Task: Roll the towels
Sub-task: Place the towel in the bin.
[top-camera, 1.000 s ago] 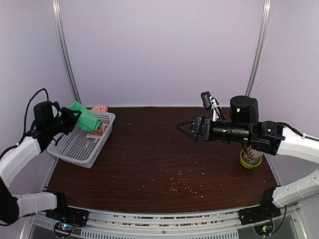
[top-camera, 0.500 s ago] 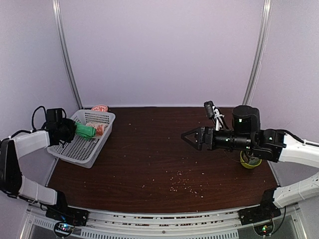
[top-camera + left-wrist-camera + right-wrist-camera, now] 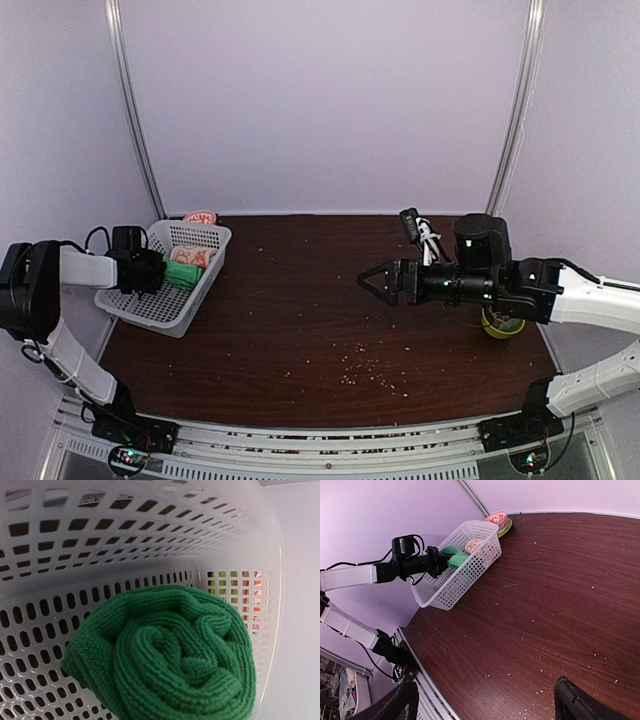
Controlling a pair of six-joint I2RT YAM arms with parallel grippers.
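The green towel is rolled up and lies low inside the white basket at the table's left. In the left wrist view the green towel's spiral end fills the lower frame against the basket wall; my fingers are hidden there. My left gripper reaches into the basket and is shut on the roll. The pinkish-beige printed towel lies rolled behind it, and shows in the right wrist view. My right gripper hangs open and empty over the table's middle right, its fingers wide apart.
A pink-and-green bowl sits behind the basket by the back wall. A yellow-green bowl stands at the right under my right arm. Small crumbs are scattered on the dark wood table.
My left gripper has carried the green roll down from above the basket's rim into the basket. My right arm has dropped a little and drifted slightly.
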